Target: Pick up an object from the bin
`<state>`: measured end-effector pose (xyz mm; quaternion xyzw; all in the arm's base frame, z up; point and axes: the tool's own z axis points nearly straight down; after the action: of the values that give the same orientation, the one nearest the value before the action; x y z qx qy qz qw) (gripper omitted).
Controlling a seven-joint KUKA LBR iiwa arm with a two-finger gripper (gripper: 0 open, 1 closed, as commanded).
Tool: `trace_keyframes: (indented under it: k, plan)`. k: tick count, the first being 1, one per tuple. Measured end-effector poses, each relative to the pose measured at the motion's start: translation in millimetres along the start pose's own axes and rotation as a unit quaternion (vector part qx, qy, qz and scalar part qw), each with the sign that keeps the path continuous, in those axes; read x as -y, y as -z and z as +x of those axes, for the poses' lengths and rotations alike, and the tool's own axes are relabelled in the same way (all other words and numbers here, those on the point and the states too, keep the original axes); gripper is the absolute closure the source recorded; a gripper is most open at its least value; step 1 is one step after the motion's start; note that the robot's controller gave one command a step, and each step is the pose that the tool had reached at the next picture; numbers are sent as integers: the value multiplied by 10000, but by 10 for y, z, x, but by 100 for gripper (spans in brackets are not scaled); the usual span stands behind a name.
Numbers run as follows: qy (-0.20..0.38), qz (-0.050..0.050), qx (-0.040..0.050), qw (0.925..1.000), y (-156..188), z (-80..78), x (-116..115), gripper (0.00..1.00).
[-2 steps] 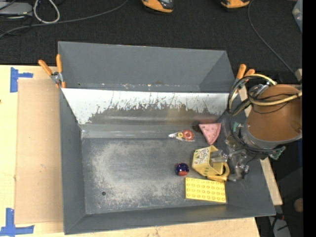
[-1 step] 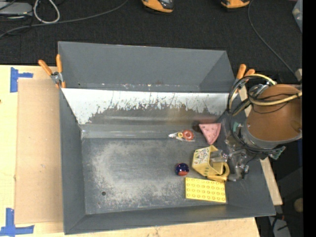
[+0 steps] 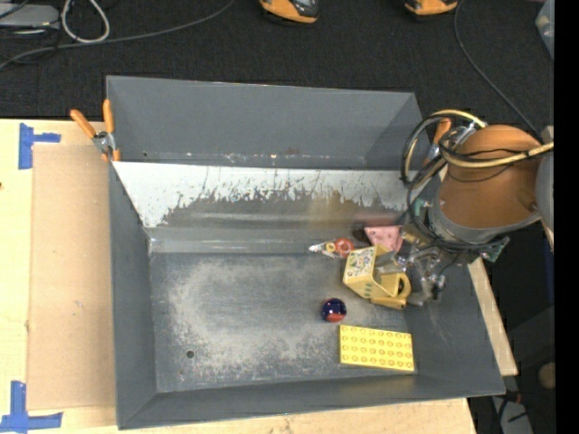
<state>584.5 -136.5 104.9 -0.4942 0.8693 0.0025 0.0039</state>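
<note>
Camera view: gripper (image 3: 423, 277) low at right of bin (image 3: 262, 134), just beside yellow cup-like toy (image 3: 373, 278). Grip state: cannot tell. Step: approach, pre-grasp. Next req.: centre over toy, clamp, lift.

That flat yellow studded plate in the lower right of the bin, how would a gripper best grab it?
Probably from straight above, pinching the two long edges of the yellow plate: it lies flat on the bin floor, apart from the other things, and that span is the narrower one.
</note>
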Motion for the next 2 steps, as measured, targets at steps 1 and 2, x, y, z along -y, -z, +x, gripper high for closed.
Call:
trace_keyframes:
  k: [1,2]
  plan:
    - [136,28,20,9999,70,-220,-56,100]
    - [118,50,14,9999,-68,-335,-49,100]
